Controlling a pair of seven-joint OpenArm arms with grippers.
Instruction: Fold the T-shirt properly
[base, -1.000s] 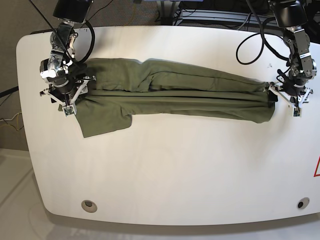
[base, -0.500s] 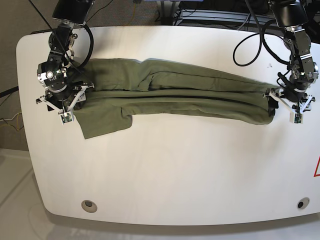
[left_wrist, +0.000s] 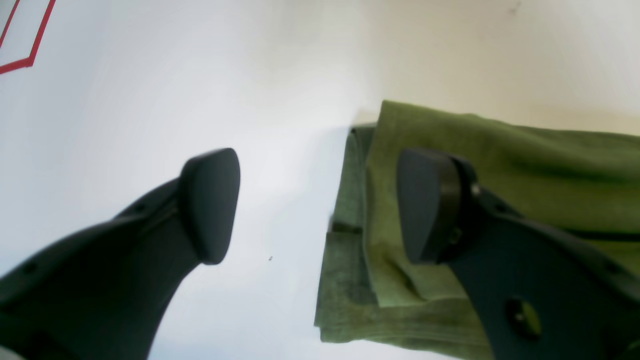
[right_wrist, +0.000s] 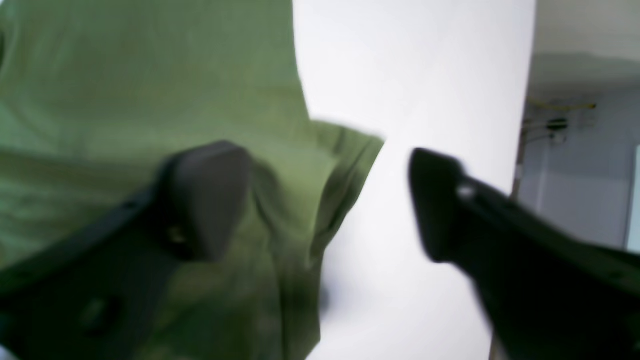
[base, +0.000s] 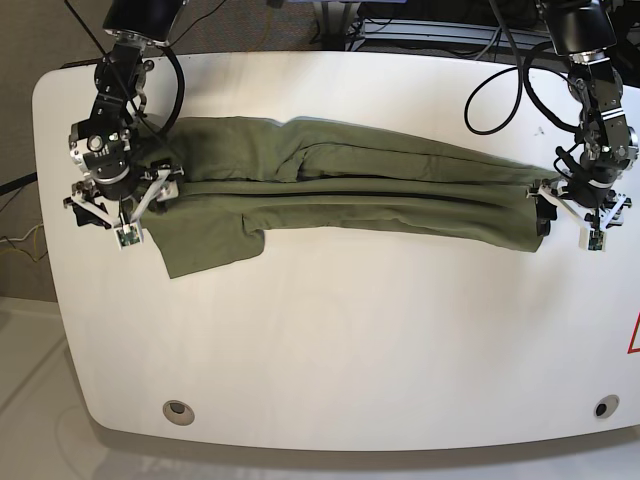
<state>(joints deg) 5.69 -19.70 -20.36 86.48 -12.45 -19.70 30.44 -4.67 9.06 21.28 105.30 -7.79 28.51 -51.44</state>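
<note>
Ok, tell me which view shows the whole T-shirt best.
The base view: the T-shirt lies there end to end, folded into a long band across the table. The left wrist view shows only one layered end; the right wrist view, blurred, only the other end with a loose flap.

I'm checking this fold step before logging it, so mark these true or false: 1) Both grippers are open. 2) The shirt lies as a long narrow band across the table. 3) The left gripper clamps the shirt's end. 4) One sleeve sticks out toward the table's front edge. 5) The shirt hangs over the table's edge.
1) True: the left gripper and right gripper both stand open.
2) True: the T-shirt runs as a band between the arms.
3) False: its jaws are spread, one over the shirt's end, one over the table, gripping nothing.
4) True: the sleeve juts out near the right gripper.
5) False: it lies wholly on the table.
</note>
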